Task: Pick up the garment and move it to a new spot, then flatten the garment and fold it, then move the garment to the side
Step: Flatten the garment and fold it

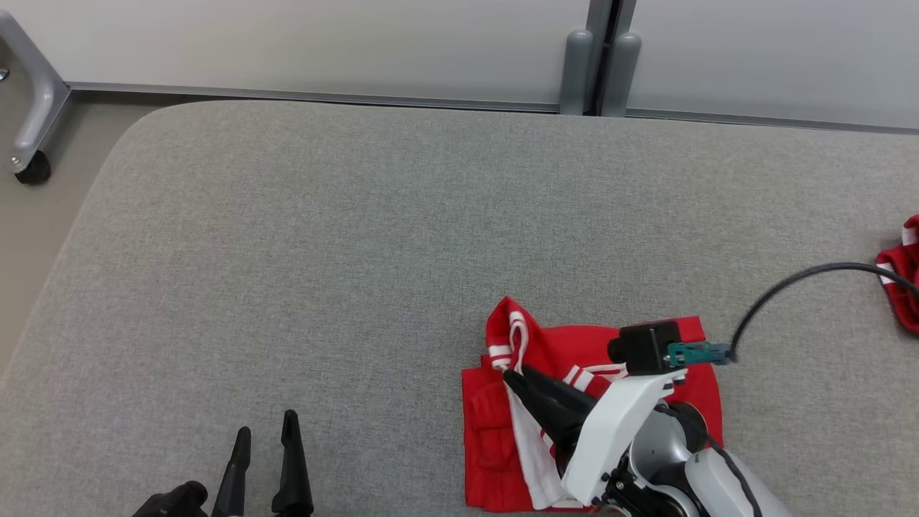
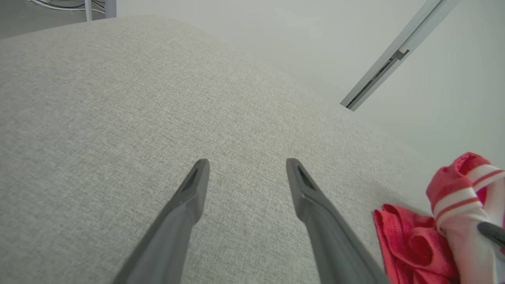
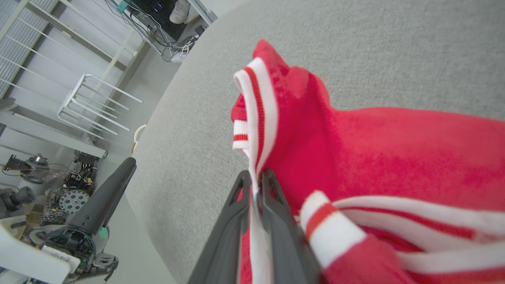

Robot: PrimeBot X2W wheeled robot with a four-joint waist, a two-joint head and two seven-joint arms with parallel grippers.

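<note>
The garment (image 1: 567,346) is red with white striped trim and lies partly folded on the grey padded table (image 1: 359,251), at the near right. My right gripper (image 1: 511,373) rests over its left part, shut on a white trim band that rises to a bunched red cuff. In the right wrist view the fingers (image 3: 272,205) pinch that white band of the garment (image 3: 394,157). My left gripper (image 1: 262,439) stands open at the near left, above bare fabric. The left wrist view shows my left gripper (image 2: 246,165) with spread fingers and the garment (image 2: 410,244) at its lower right.
A second red and white striped cloth (image 1: 901,276) lies at the table's right edge. A black cable (image 1: 790,276) arcs from the right wrist camera. A grey frame leg with a caster (image 1: 29,108) stands off the far left corner. A wall runs behind the table.
</note>
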